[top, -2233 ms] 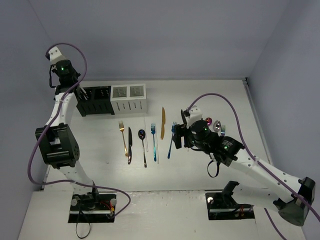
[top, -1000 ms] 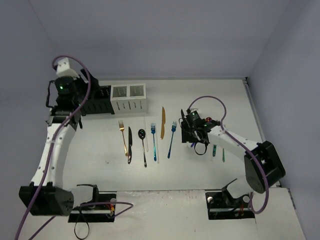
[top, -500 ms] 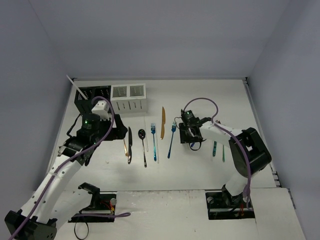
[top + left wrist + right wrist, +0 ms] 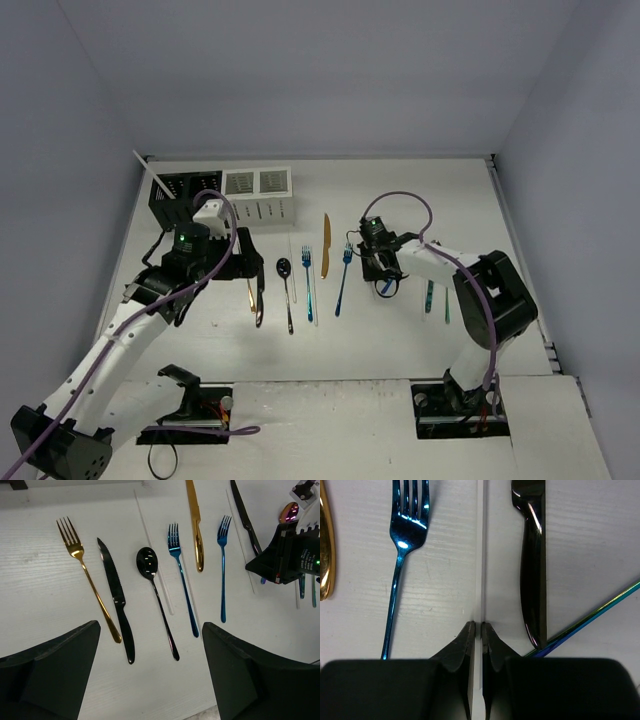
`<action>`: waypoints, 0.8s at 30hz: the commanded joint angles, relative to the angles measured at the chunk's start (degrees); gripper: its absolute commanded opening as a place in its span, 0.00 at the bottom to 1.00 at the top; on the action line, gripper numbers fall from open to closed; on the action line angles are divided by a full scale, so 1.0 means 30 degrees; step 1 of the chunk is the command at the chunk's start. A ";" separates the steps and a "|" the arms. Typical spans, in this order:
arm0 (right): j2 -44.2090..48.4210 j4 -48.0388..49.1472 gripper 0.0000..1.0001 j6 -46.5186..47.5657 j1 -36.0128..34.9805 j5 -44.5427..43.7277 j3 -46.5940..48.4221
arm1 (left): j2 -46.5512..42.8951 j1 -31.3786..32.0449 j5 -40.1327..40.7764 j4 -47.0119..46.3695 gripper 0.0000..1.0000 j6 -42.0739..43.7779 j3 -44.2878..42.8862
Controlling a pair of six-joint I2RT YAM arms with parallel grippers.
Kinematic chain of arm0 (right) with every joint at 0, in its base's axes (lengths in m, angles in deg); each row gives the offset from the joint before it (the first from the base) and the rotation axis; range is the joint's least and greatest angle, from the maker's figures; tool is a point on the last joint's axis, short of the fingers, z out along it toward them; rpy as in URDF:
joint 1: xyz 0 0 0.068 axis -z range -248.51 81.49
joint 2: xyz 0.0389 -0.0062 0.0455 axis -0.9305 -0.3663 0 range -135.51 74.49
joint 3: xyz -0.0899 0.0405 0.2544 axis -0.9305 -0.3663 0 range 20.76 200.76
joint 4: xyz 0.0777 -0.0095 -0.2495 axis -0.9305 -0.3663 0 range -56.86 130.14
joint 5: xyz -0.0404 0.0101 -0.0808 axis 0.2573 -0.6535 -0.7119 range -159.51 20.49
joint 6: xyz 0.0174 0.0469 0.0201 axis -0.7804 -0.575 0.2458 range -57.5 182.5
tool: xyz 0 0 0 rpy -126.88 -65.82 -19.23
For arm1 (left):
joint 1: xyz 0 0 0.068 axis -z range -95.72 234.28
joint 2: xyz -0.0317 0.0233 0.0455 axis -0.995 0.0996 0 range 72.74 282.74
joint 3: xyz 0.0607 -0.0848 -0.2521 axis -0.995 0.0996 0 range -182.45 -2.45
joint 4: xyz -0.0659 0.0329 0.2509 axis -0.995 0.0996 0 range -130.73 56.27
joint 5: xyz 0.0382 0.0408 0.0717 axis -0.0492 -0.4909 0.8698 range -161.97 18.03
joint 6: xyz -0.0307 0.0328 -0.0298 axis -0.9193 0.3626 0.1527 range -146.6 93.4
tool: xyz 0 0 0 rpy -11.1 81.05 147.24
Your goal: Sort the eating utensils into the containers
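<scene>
Right arm reaches low; right gripper [image 4: 480,630] pinches the pale chopstick [image 4: 480,555], which lies on the table [image 4: 595,540] between blue fork [image 4: 405,535] and black knife [image 4: 532,570]. Left gripper [image 4: 150,635] hovers spread wide above the utensil row [image 4: 147,562].

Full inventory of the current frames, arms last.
caddies: 2, one black, one white, side by side, far left
chopsticks: at least 4, pale; one leaning out of the black caddy, two in the row, one between the right jaws
forks: 3, one gold, two blue, in the row
knives: 3, two black, one gold
spoons: 2, black, pink-purple
thin handles: 2, green, right of right arm, type unclear
table: 1, white
left gripper: open, over the row
right gripper: shut on a chopstick
</scene>
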 commanded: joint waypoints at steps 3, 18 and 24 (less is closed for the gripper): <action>0.4051 -0.0195 0.00 0.1208 -0.1055 -0.0633 0.1172 | 0.1366 0.1560 -0.0202 -0.1170 0.85 -0.1374 -0.3338; 1.0080 0.0439 0.00 0.1868 -0.5468 0.0197 0.2989 | 0.5746 0.4775 0.0338 -0.6891 0.90 -0.3258 -0.6618; 1.0644 0.0822 0.00 0.1922 -0.5735 0.1075 0.3115 | 0.6795 0.5511 0.1322 -0.8247 0.88 -0.3533 -0.7162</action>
